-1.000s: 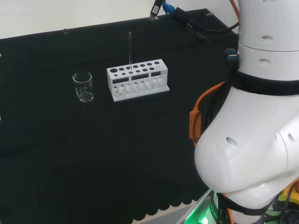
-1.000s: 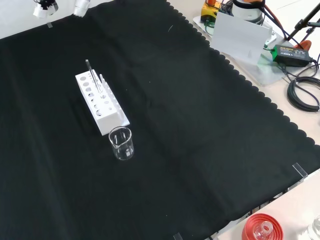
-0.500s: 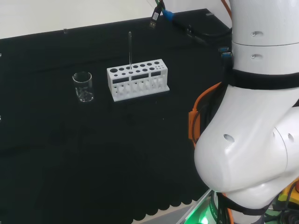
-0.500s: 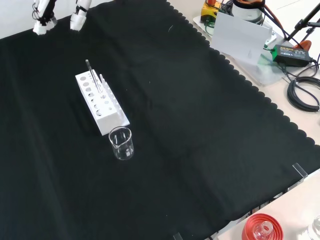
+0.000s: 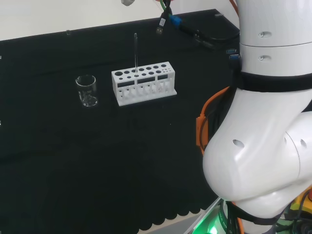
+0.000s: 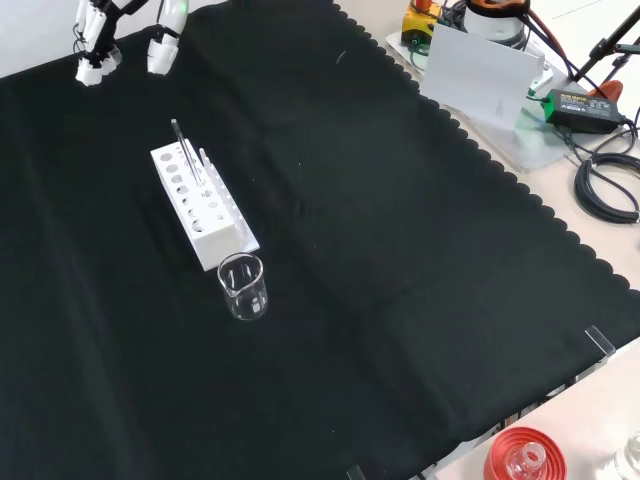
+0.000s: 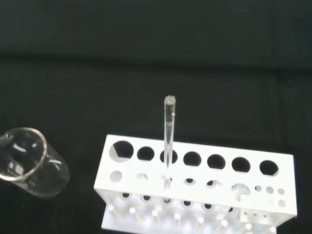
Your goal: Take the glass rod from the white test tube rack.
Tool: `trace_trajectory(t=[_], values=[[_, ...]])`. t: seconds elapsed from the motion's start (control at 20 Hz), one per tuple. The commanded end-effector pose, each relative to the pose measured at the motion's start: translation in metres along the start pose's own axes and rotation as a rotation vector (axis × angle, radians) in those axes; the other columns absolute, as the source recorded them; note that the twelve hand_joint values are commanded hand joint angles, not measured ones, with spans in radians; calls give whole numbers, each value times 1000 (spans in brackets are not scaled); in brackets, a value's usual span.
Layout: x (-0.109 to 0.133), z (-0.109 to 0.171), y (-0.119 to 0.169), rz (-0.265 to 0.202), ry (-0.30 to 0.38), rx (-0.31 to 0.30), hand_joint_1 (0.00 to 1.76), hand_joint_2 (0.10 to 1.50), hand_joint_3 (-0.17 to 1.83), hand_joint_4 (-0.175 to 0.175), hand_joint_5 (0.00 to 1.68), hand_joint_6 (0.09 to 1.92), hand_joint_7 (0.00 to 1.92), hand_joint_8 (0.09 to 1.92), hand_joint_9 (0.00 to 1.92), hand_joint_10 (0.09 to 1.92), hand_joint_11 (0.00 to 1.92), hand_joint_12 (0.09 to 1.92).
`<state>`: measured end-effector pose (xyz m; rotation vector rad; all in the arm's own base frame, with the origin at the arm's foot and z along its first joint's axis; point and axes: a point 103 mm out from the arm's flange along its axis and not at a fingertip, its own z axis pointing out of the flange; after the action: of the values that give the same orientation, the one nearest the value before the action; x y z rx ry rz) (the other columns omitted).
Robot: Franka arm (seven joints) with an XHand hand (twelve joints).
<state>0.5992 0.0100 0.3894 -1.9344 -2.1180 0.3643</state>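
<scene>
The hand (image 6: 128,40) is hanging over the cloth with fingers relaxed, holding nothing; nearer the front camera, the glass rod (image 6: 186,163) is standing upright in the white test tube rack (image 6: 203,210), a beaker (image 6: 243,286) sitting just in front; no legible writing is showing.

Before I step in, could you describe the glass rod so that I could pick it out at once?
On the black cloth stands a white test tube rack with a small glass beaker beside it. The glass rod stands upright in one of the rack's holes, the lone thin clear stick rising above it.

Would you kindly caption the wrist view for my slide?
Glass rod standing upright in the white test tube rack, a clear beaker beside it.
</scene>
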Motion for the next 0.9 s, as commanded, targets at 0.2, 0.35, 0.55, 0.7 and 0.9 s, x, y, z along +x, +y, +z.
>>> trace_trajectory(t=[0.2, 0.35, 0.55, 0.7, 0.9], values=[[-2, 17, -10, 19, -15, 48, 703, 1093, -175, -36, 473, 87, 571, 750, 749, 801, 576, 1342], [3, 29, -12, 23, -23, 39, 701, 1092, -175, -35, 480, 87, 582, 751, 761, 801, 587, 1341], [1, 34, -17, 2, -8, 37, 700, 1091, -175, -35, 488, 87, 594, 750, 772, 797, 598, 1337], [5, 37, -16, -4, -8, 40, 699, 1090, -175, -35, 494, 87, 600, 749, 778, 795, 604, 1334], [1, 42, -21, -13, 1, 36, 699, 1089, -175, -35, 497, 87, 609, 747, 787, 791, 615, 1331]])
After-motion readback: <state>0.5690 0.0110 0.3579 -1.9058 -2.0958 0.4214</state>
